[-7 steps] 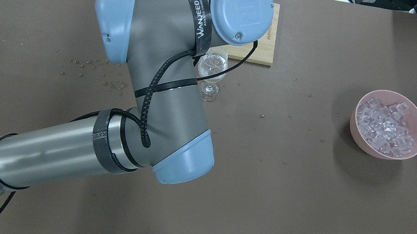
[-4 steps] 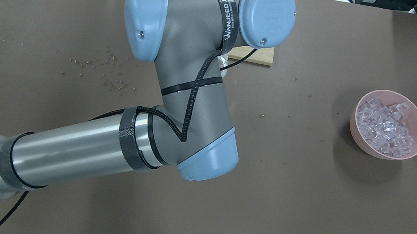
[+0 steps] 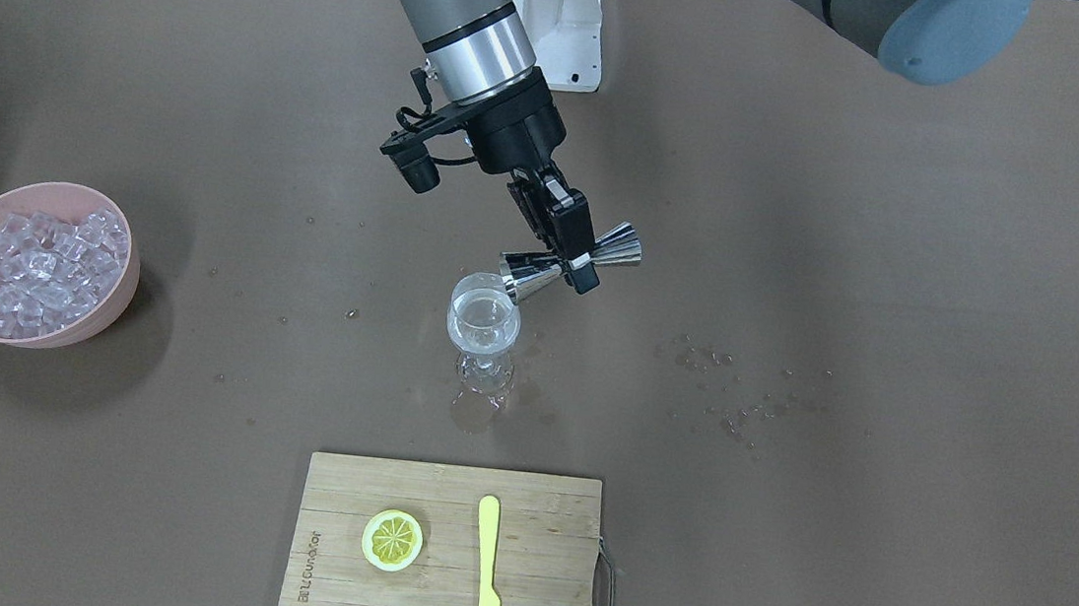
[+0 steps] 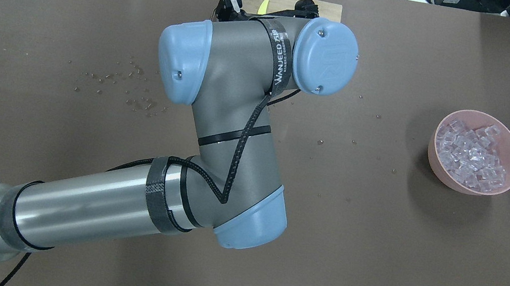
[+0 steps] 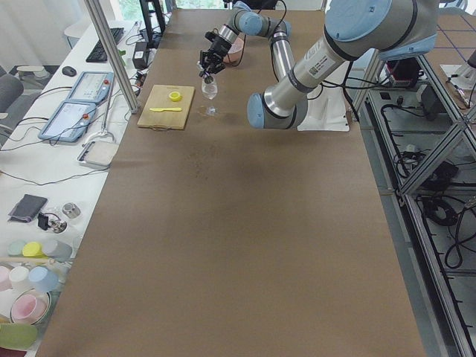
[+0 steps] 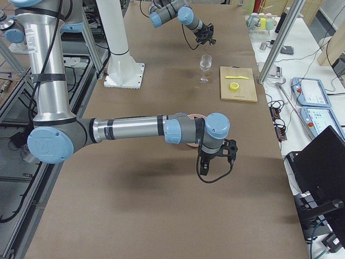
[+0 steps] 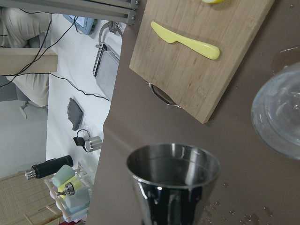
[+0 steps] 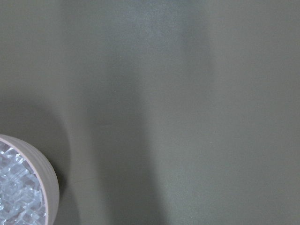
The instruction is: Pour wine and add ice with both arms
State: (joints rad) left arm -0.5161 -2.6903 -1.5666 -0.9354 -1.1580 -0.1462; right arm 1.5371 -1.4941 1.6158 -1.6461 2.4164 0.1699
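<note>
While clamped by the left gripper point(image 3: 574, 269), a steel jigger point(image 3: 619, 244) is tipped beside the rim of the wine glass point(image 3: 484, 345), wine point(image 3: 480, 322) pooled inside. Ice point(image 3: 38, 265) is heaped in a bowl point(image 3: 123, 293) well apart from the glass; whether the right gripper point(image 6: 215, 154) is closed cannot be told.

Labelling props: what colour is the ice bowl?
The bowl is pink; clearest in the exterior front-facing view.

One wine glass point(image 3: 483, 322); one steel jigger point(image 3: 620, 245); one pink bowl point(image 3: 121, 294) holding many ice cubes point(image 3: 38, 265); one wooden board point(image 3: 539, 565); one lemon slice point(image 3: 392, 538); one yellow knife point(image 3: 487, 575); two arms, left arm point(image 4: 232, 124) and right arm point(image 6: 129, 129).
</note>
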